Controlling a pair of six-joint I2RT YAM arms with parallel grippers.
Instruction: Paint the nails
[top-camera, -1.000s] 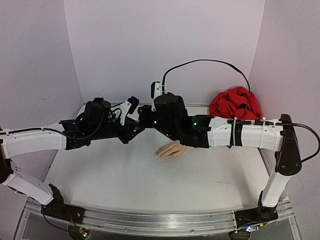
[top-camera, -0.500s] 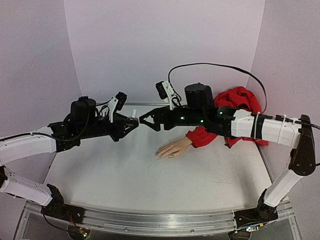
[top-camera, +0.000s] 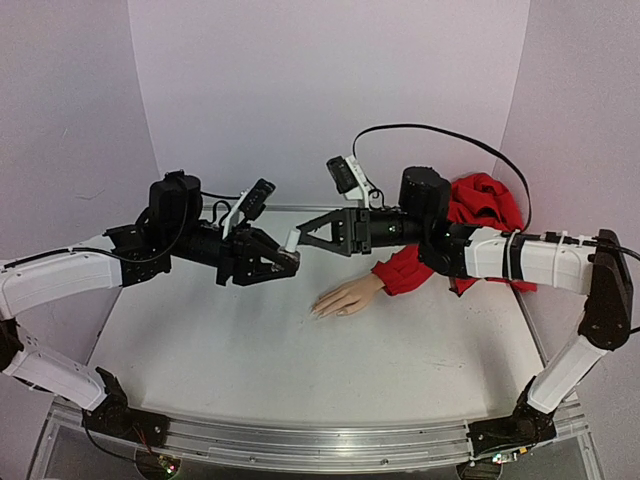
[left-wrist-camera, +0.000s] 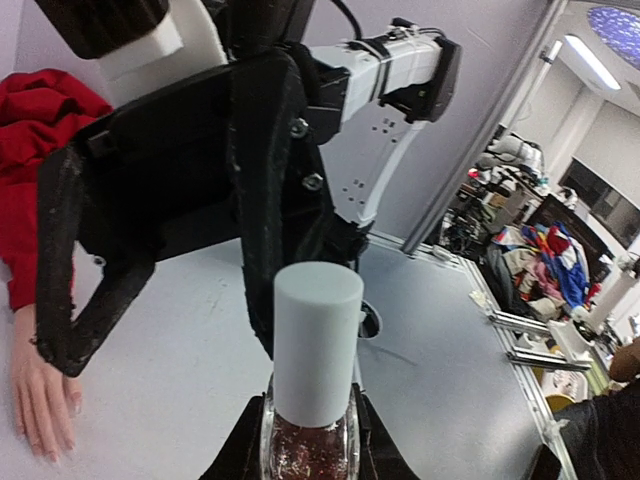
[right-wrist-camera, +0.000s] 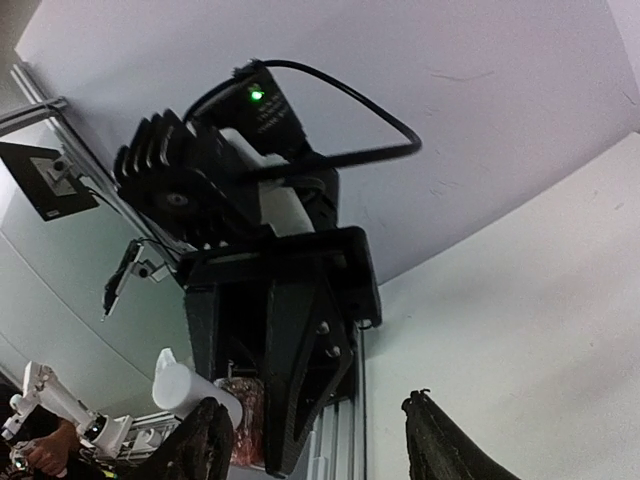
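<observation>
White bench (top-camera: 200, 350) beneath it all. At its 2 o'clock corner, a bunched red sleeve (top-camera: 482, 205), running down toward 8 o'clock and ending at the wrist of a pale peach mannequin hand (top-camera: 348, 297). Lies flat near the middle of the bench, long axis from wrist at 2 o'clock to tips at 8 o'clock, pointing at 8 o'clock.

Above the bench, at 11 o'clock from the hand, 2 tools meeting tip to tip in the air. From 9 o'clock, the left tool (top-camera: 283, 260): narrow, clamped from both sides on the glass body of a small bottle (left-wrist-camera: 310, 425). From 3 o'clock, the right tool (top-camera: 302, 233): spread wide, gripping nothing, 1 of its fingers (left-wrist-camera: 270, 190) just behind the bottle's top in the left wrist view. Touching or not, cannot tell.

Bottle crosswise to the left tool, top end leading toward 12 to 1 o'clock in the top view, toward the right tool. Inside the clear glass, a dark red glittery liquid (left-wrist-camera: 300, 455). On the neck, a plain white cylindrical cap (left-wrist-camera: 318, 335), seated.

Smallest, the nails (top-camera: 316, 311): at the 8 o'clock end of the hand, down on the bench, apart from both tools and the bottle. Pale and bare, no polish to be seen on them.
</observation>
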